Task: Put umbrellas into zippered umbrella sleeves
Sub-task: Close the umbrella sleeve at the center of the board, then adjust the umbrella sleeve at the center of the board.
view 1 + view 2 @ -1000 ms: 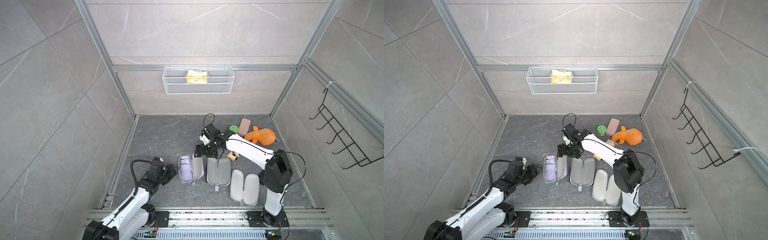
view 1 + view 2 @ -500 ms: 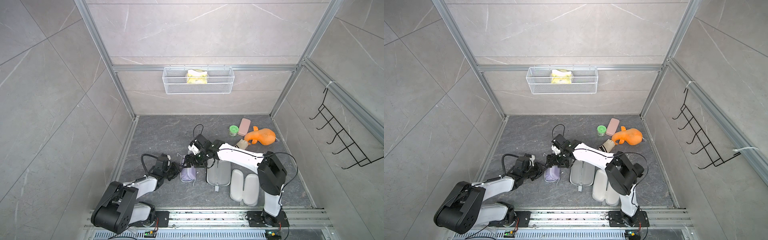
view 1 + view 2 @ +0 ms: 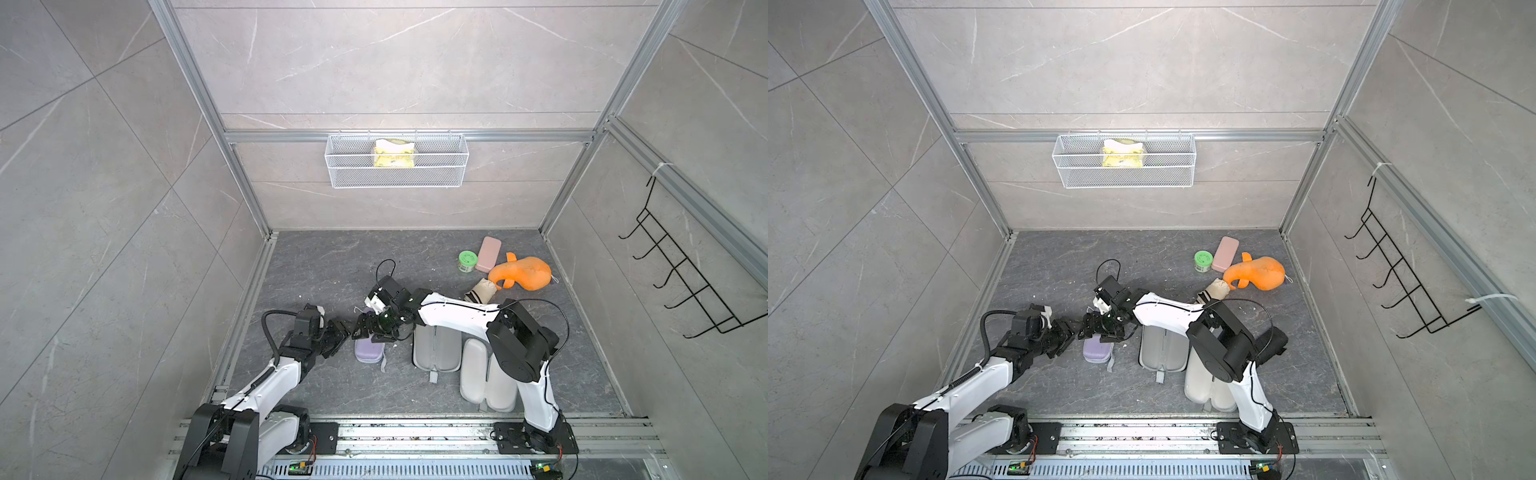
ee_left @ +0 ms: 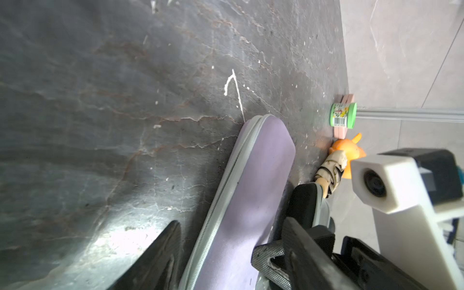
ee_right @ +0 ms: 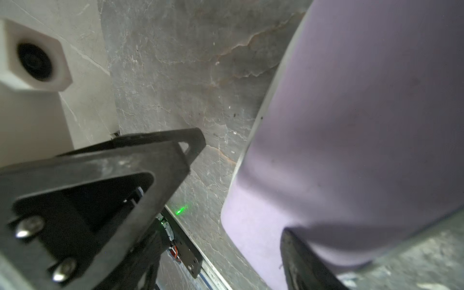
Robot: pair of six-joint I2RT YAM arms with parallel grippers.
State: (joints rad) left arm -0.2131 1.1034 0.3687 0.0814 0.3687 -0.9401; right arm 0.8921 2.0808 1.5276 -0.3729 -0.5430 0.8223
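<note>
The lilac sleeve [image 3: 368, 350] [image 3: 1096, 351] lies folded shut on the dark floor, with its grey strap trailing toward the front. My left gripper [image 3: 345, 332] reaches its far end from the left and stands open. In the left wrist view the sleeve [image 4: 251, 190] runs between the fingers, with a gap beside one finger [image 4: 160, 256]. My right gripper [image 3: 372, 328] hovers open over the same end, one finger [image 5: 301, 263] against the shell. A black-shelled sleeve [image 3: 436, 347] and a cream sleeve [image 3: 486, 376] lie open. The cream umbrella [image 3: 482, 289] rests behind my right arm.
At the back right lie an orange plush toy [image 3: 523, 274], a green jar [image 3: 467, 262] and a flat pink case [image 3: 488, 254]. A wire basket [image 3: 397, 174] hangs on the back wall and a black hook rack [image 3: 685, 291] on the right wall. A metal rail [image 3: 415, 428] borders the front.
A second ago the lilac sleeve lay open with a lilac umbrella inside; it now lies folded shut. My left gripper is still beside the sleeve, and my right gripper has come down beside it.
</note>
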